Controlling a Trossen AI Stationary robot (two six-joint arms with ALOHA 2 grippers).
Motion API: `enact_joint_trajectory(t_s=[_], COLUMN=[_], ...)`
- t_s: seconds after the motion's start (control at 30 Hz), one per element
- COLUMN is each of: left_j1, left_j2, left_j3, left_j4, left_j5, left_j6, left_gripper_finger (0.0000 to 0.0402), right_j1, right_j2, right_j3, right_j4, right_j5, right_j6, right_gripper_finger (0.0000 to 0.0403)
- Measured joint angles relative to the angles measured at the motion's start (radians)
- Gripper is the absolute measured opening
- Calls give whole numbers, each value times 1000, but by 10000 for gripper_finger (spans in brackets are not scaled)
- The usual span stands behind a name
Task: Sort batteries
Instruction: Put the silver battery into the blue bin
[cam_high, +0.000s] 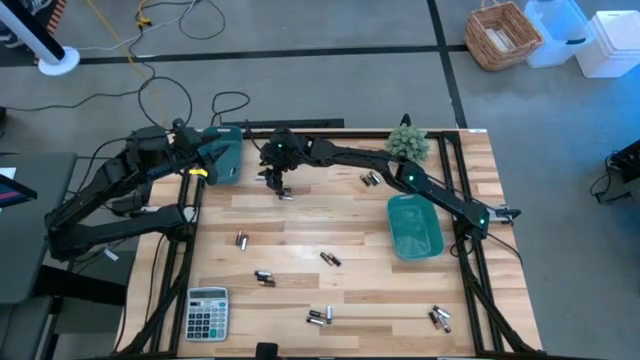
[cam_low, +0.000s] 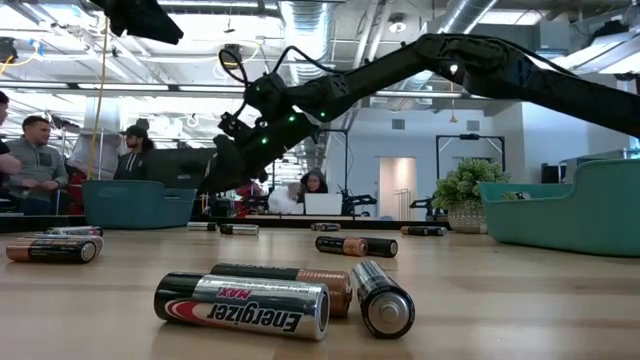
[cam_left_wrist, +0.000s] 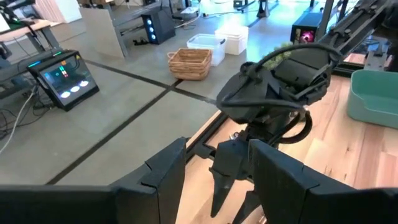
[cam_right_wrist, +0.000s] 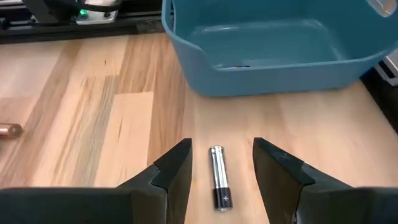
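Several small batteries lie scattered on their sides on the wooden table (cam_high: 340, 225). One silver and dark battery (cam_right_wrist: 217, 177) lies near the far edge, also in the high view (cam_high: 286, 195). My right gripper (cam_right_wrist: 217, 174) is open just above it, one finger on each side, touching nothing; it also shows in the high view (cam_high: 278, 183) and the low view (cam_low: 222, 172). My left gripper (cam_left_wrist: 214, 174) is open and empty, up by the blue bin (cam_high: 224, 155) at the far left. More batteries lie at the front (cam_low: 270, 300).
A green bin (cam_high: 414, 226) stands at the right and a small plant (cam_high: 407, 142) just beyond it. A grey calculator (cam_high: 207, 312) lies at the near left corner. The blue bin (cam_right_wrist: 280, 56) stands just beyond my right gripper. People sit in the room behind.
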Motion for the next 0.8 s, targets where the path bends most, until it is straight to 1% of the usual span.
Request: enact_joint_trajectory(t_s=[0.53, 0.67, 0.8], left_j1=[0, 0, 0], left_j2=[42, 49, 49], left_j3=[0, 0, 0], left_j4=[2, 4, 6], left_j5=[0, 0, 1], left_j6=[15, 14, 12], left_gripper_finger=[169, 169, 169], right_j1=[10, 24, 17], right_j2=[-3, -57, -142], right_j3=[-23, -23, -19], right_j4=[-55, -83, -223], right_j5=[-1, -1, -5], right_j6=[23, -3, -53], right_gripper_finger=[180, 179, 179])
